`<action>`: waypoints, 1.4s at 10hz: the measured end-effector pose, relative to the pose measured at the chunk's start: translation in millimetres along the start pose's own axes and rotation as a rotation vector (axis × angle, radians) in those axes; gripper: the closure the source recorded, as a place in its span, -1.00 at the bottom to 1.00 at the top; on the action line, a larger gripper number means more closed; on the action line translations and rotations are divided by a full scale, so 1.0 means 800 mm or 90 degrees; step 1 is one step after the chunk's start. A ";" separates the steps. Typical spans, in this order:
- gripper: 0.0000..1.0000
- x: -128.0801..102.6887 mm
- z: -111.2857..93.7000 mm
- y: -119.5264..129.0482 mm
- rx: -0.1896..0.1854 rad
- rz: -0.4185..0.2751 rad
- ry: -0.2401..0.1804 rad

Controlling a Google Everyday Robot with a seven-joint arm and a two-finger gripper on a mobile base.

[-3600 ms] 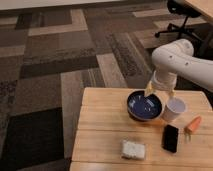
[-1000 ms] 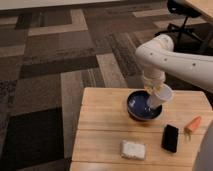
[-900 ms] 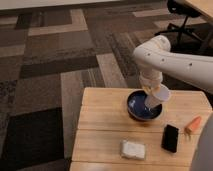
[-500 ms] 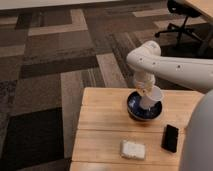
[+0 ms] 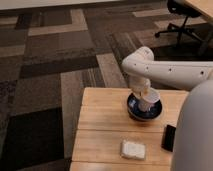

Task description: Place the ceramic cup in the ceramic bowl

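Note:
The dark blue ceramic bowl (image 5: pixel 136 112) sits on the wooden table (image 5: pixel 100 125) toward its far side. The small white ceramic cup (image 5: pixel 149 99) is tilted over the bowl's middle, held at the end of my white arm. My gripper (image 5: pixel 143 96) is right above the bowl, shut on the cup. The arm reaches in from the right and hides the bowl's far rim.
A flat white rectangular block (image 5: pixel 132 149) lies near the table's front edge. A black phone-like object (image 5: pixel 169 137) lies at the right, partly hidden by my arm. An office chair (image 5: pixel 182 20) stands on the patterned carpet at the back right.
The arm has carried the cup from the table at the bowl's right to over the bowl and lowered it toward the bowl. The arm's near part now covers the right of the view.

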 end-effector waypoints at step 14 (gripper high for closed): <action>-0.60 0.000 -0.003 -0.001 0.003 -0.002 0.000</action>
